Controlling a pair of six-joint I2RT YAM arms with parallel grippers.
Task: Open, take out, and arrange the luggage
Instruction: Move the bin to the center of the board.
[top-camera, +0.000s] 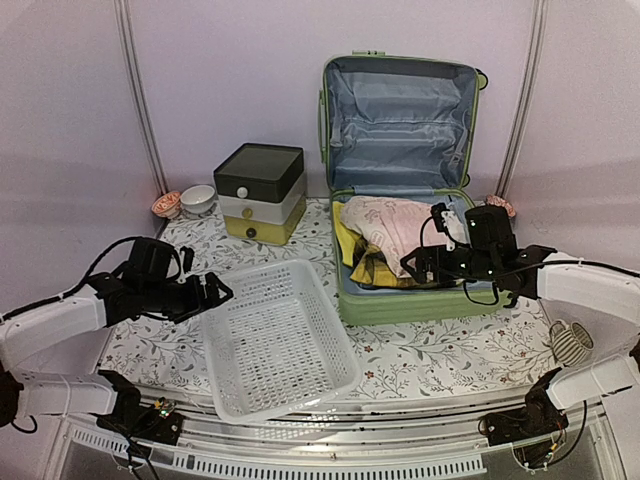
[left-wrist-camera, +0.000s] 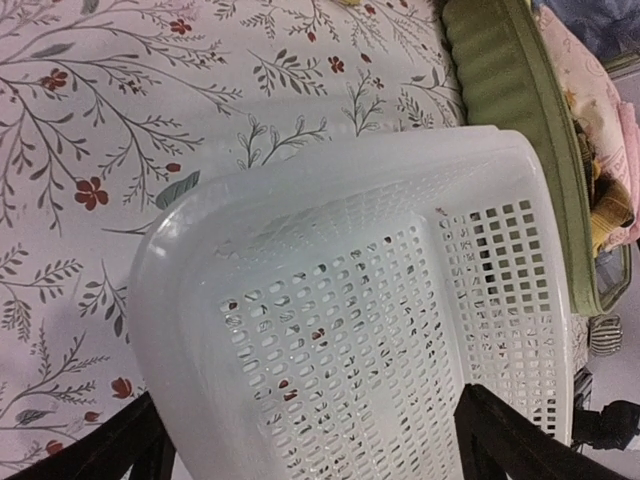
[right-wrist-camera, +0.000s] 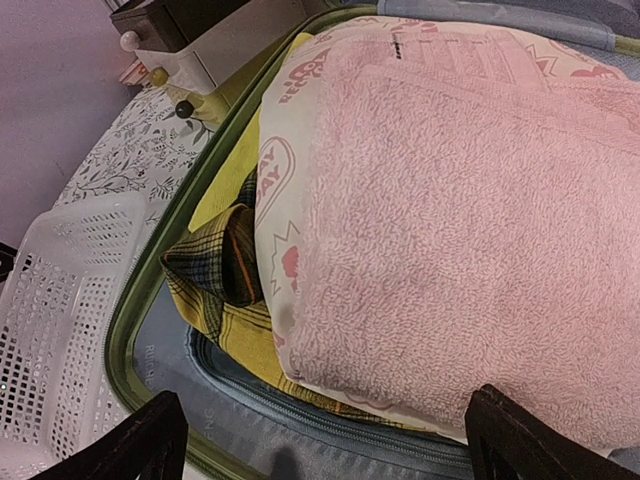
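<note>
The luggage (top-camera: 400, 300) lies open at the table's 2 o'clock, its lid standing upright at the back, with a pink towel (top-camera: 395, 225) over yellow plaid cloth (top-camera: 368, 268) inside. The right gripper (top-camera: 412, 265) hangs over the towel, fingers spread wide, holding nothing. The left gripper (top-camera: 218, 290), also wide and empty, sits at 9 o'clock of the white basket (top-camera: 340, 345), which lies just beside the luggage's 9 o'clock side

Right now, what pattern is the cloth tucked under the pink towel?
The cloth is yellow plaid with dark stripes; right wrist view shows it best.
</note>
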